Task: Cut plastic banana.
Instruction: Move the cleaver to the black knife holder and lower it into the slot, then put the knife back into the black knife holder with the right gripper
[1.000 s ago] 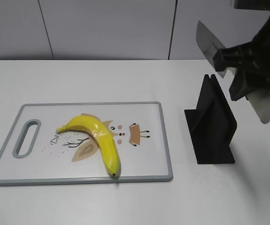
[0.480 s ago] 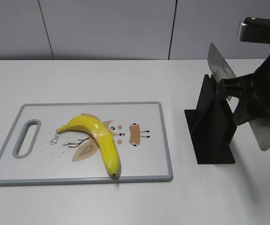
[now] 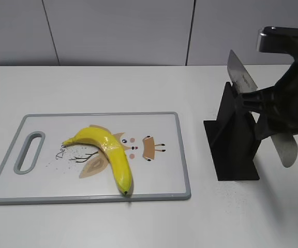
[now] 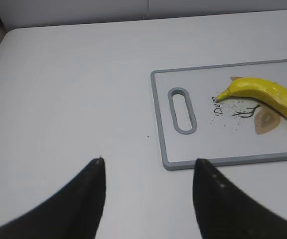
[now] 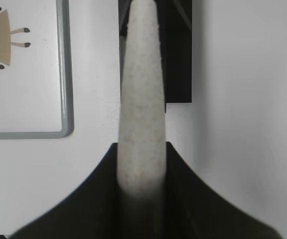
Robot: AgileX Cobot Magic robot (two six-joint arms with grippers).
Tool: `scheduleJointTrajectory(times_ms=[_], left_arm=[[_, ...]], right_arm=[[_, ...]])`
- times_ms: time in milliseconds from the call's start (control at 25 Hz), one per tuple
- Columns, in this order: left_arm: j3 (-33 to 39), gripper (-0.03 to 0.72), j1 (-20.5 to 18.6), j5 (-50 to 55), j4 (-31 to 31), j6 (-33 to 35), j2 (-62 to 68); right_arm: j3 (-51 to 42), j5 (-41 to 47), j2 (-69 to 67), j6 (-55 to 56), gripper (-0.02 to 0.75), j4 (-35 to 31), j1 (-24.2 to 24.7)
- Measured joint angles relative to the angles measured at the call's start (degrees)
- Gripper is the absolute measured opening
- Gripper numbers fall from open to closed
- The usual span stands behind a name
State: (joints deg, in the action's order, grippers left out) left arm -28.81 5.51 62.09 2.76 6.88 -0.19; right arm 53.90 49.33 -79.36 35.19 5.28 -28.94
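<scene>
A yellow plastic banana (image 3: pixel 109 155) lies on a white cutting board (image 3: pixel 159 129) with a grey rim, at the left. My right gripper (image 3: pixel 268 111) is shut on a knife: its steel blade (image 3: pixel 240 74) points up and left, and its pale grey handle (image 3: pixel 286 147) hangs down to the right, just right of the black knife stand (image 3: pixel 234 139). In the right wrist view the handle (image 5: pixel 141 99) runs between the fingers of the gripper (image 5: pixel 141 149). My left gripper (image 4: pixel 148 167) is open and empty above the table, short of the board's handle end (image 4: pixel 183 110). The banana (image 4: pixel 265 92) lies beyond it.
The black stand (image 5: pixel 178 59) sits right of the board's corner (image 5: pixel 64 130) on the white table. A grey panelled wall runs along the back. The board has a handle slot (image 3: pixel 29 151) at its left end.
My right gripper has moved down with the knife, from high at the right to just right of the black stand. The banana and board have not moved.
</scene>
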Motion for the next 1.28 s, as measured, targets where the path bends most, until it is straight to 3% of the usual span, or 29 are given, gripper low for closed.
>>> scheduleJointTrajectory(times_ms=[520,600,800,880,1080,1280], left_arm=[[0.0,0.518,0.0,0.1,0.0,0.0,0.0],[0.0,0.517,0.0,0.1,0.0,0.0,0.0],[0.0,0.516,0.0,0.1,0.0,0.0,0.0],[0.0,0.516,0.0,0.1,0.0,0.0,0.0],[0.0,0.516,0.0,0.1,0.0,0.0,0.0],[0.2,0.516,0.0,0.4,0.0,0.0,0.0]], right_arm=[[0.0,-0.4,-7.0,0.1,0.164,0.7,0.0],[0.0,-0.5,-7.0,0.1,0.225,0.6,0.0],[0.0,-0.8,-7.0,0.1,0.523,0.6,0.0],[0.0,-0.4,-6.6,-0.2,0.589,0.1,0.0],[-0.4,3.8,0.0,-6.2,0.617,-1.2,-1.8],[-8.3,4.8,14.9,-14.4,0.605,-4.8,-9.9]])
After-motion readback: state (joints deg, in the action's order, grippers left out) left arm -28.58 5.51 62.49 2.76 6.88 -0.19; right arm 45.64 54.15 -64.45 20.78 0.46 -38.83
